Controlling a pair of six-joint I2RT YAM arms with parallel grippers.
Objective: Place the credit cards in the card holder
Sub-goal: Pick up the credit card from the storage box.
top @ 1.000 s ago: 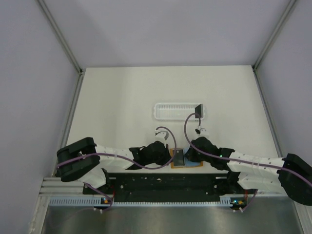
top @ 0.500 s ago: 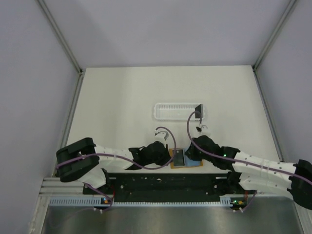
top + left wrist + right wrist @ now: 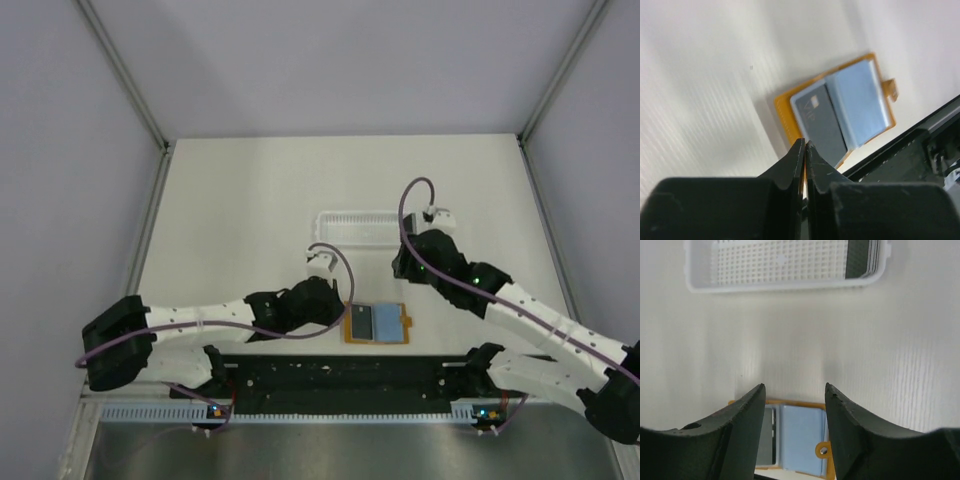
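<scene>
Card holder [image 3: 386, 325] is lying open and flat at the near edge of the table [image 3: 240, 200], close to the arm bases, tab [image 3: 406, 320] pointing right. 1 credit card [image 3: 358, 323] is sitting on its left half; the blue-grey right half is showing bare. Cannot tell if that card is tucked fully into a pocket.

Left gripper [image 3: 805, 152] is hovering just beside the holder's left edge, fingers pressed together with nothing between them. Right gripper [image 3: 794, 389] is hanging spread wide and empty, between the holder and the white tray [image 3: 705, 287], aimed at the tray.

Risks, as a judgement:
- remaining cards [image 3: 861, 259] are standing packed together at the tray's right end, so a pinch could be lifting 2 at once
- tray looks light and could be dragging along with the grab
- nothing is pinning the holder, so pushing in another card could be sliding it or working the seated card loose

Views:
- right wrist is showing the tray cards, which the right arm is partly hiding from the top camera
- left wrist is showing the print on the seated card and the closed fingers
- only the top view is showing both arms' spacing
</scene>
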